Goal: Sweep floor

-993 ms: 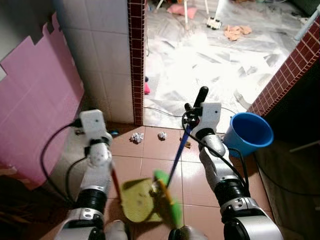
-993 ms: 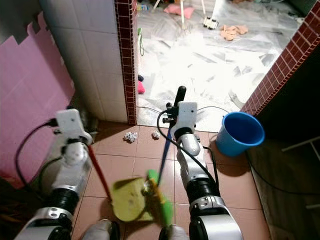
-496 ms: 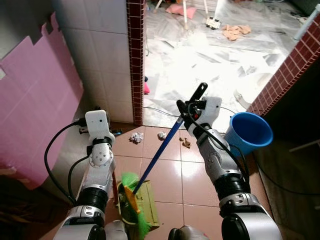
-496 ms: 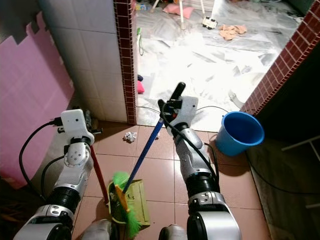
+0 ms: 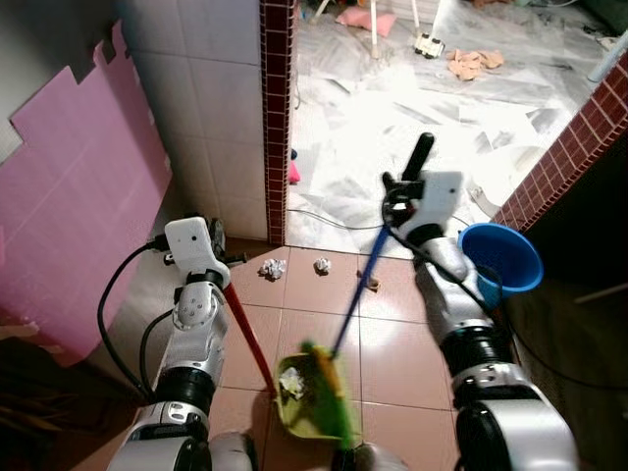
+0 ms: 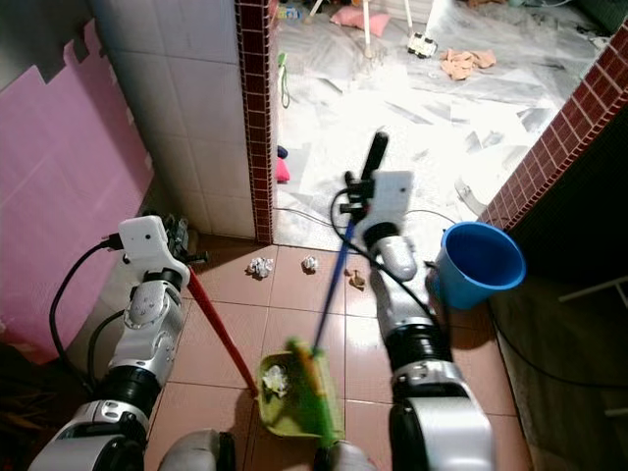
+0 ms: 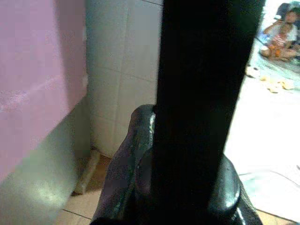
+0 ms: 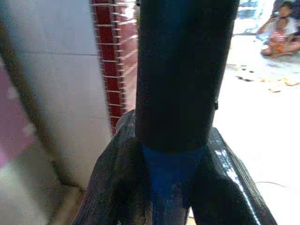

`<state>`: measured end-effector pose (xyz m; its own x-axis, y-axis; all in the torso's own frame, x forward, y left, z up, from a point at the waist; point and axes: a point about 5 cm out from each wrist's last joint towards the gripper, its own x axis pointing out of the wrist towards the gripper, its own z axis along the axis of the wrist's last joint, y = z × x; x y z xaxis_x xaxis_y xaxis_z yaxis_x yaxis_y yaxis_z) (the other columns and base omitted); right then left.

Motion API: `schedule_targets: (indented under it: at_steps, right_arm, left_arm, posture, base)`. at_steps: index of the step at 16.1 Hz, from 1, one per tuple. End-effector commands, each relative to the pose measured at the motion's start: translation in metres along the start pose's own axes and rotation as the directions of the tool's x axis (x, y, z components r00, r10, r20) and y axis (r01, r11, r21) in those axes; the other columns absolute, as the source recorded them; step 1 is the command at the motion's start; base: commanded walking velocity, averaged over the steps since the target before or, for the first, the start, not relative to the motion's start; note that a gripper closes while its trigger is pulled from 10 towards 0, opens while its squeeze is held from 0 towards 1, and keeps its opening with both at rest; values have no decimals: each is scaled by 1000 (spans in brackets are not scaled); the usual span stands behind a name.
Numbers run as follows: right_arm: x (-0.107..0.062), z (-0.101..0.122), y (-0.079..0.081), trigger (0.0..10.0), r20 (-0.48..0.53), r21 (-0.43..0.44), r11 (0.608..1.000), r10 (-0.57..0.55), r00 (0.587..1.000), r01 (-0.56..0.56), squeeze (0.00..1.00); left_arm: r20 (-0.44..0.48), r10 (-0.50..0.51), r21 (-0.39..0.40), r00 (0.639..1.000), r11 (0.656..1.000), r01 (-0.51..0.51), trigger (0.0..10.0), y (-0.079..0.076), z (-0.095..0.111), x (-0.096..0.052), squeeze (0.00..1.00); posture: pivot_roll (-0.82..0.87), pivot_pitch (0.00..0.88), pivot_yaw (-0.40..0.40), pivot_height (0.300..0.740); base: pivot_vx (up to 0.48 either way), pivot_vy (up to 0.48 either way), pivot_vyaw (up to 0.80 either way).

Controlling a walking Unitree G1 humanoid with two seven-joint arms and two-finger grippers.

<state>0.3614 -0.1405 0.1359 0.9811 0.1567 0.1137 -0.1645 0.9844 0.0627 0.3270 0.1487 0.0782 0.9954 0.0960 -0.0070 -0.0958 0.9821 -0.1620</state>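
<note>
Two paper wads [image 5: 272, 267] on tiles btwn end effectors, beyond broom [image 5: 355, 300] head.

The broom head [image 5: 332, 392] is smeared by motion, so its bristles cannot be made out, and it covers part of the dustpan [image 5: 299, 404]. In both wrist views a dark handle close to the lens blocks most of the scene: the dustpan handle [image 7: 201, 93] and the broom handle [image 8: 183, 70]. Both are blurred. A person [image 8: 277, 35] far off is too small and soft to read. The scrap [image 5: 373, 286] by the bucket [image 5: 503, 257] is too small to identify.
</note>
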Motion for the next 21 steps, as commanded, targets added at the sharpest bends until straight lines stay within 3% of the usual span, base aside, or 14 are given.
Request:
schedule_targets:
  at_steps: [1,3,4,6,9,11,13,16,21]
  right_arm:
    - [0,4,-6,10000,17,-47,999,-13,1000,14,0]
    - [-2,2,-9,10000,14,-67,997,-29,999,29,0]
    - [-5,-1,-17,10000,16,-193,975,-105,994,106,0]
    - [-9,-12,-22,10000,-20,-242,959,-159,987,150,0]
    - [-27,-43,-18,10000,-121,-224,966,-163,979,133,0]
    - [-26,-42,-17,10000,-110,-154,980,-141,984,123,0]
    - [-27,-48,-16,10000,-145,-93,982,-176,974,164,0]
    - [-30,-50,-7,10000,-120,-122,981,-168,978,154,0]
    - [-28,-45,-5,10000,-71,-116,977,-191,979,182,0]
  left_arm:
    - [46,-37,-9,998,999,37,10000,-5,13,6,0]
    - [45,-47,12,998,999,46,10000,-5,12,5,0]
    - [44,-58,8,997,998,58,10000,-4,12,4,0]
    - [49,-64,9,997,998,63,10000,-4,12,4,0]
    - [31,-119,30,992,993,118,10000,-6,5,-4,0]
    - [12,-87,79,996,993,86,10000,6,-4,-11,0]
    - [-22,-23,76,1000,997,24,10000,16,-9,-11,0]
    - [-55,3,108,999,994,3,10000,21,-15,-15,0]
    - [-24,-58,156,998,986,61,10000,5,-2,-8,0]
  posture:
    - [29,51,-53,740]
    - [30,54,-52,740]
    - [30,56,-53,740]
    - [28,57,-56,740]
    - [30,57,-58,740]
    - [28,53,-49,740]
    - [35,48,-51,740]
    - [35,31,-45,740]
    - [30,0,-4,740]
  base:
    - [0,0,0]
    - [0,0,0]
    - [0,0,0]
    - [0,0,0]
    - [0,0,0]
    - [0,0,0]
    - [0,0,0]
    - [0,0,0]
    - [0,0,0]
